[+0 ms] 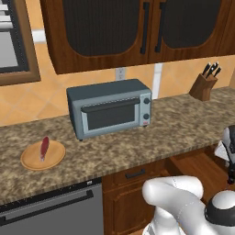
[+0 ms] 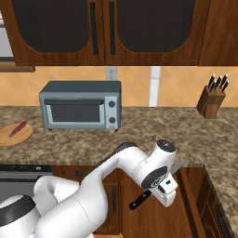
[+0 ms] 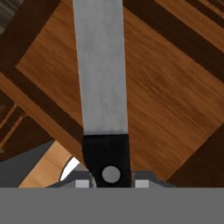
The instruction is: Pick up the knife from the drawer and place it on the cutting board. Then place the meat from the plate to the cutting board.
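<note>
Over the open drawer [image 2: 195,195] | gripper [image 3: 110,181] clamped on the knife [image 3: 101,70] at its handle, blade jutting forward | risk: held by one end, it may pivot or slip in transit | one meat [image 1: 44,147] on one plate [image 1: 55,158], surface [image 1: 183,124] left | one toaster oven [image 1: 110,108], one knife block [image 1: 203,85]

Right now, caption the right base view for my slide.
Gripper holds the knife over the open drawer; meat waits on the plate beside the toaster oven.

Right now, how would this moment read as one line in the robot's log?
phase: knife pickup | gripper: shut on knife, above open drawer | meat: on plate | cutting board: not located
</note>
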